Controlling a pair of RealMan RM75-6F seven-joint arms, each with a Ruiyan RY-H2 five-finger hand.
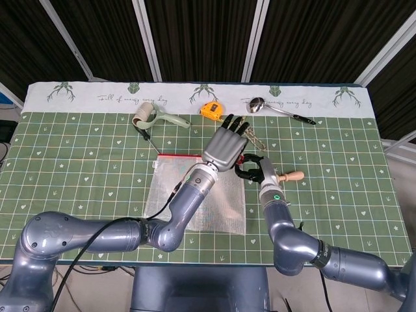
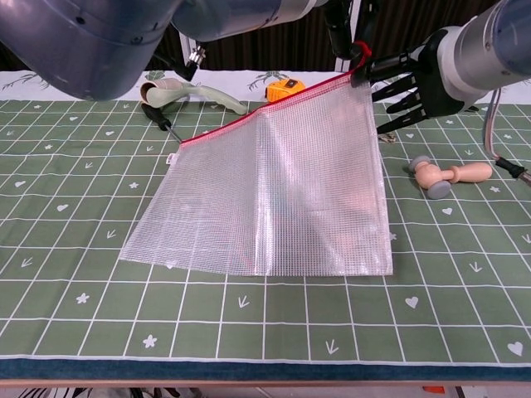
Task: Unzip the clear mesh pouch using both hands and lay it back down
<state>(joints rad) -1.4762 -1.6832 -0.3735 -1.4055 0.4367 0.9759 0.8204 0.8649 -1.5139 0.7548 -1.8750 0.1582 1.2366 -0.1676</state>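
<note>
The clear mesh pouch (image 2: 274, 186) with a red zipper edge (image 2: 249, 120) lies on the green mat, its top right corner lifted off the table. In the head view the pouch (image 1: 166, 192) is partly hidden under my left forearm. My left hand (image 1: 225, 145) reaches forward nearly level, and its dark fingers stretch out past the red zipper pull (image 2: 362, 51). My right hand (image 2: 419, 76) pinches that raised corner from the right, its other fingers spread; from the head camera the right hand (image 1: 252, 170) sits just beside the left.
A yellow tape measure (image 2: 286, 87), a screwdriver (image 2: 162, 120) and a beige roller tool (image 2: 187, 93) lie behind the pouch. A wooden-handled tool (image 2: 452, 176) lies to its right. A spoon (image 1: 279, 109) rests at the back right.
</note>
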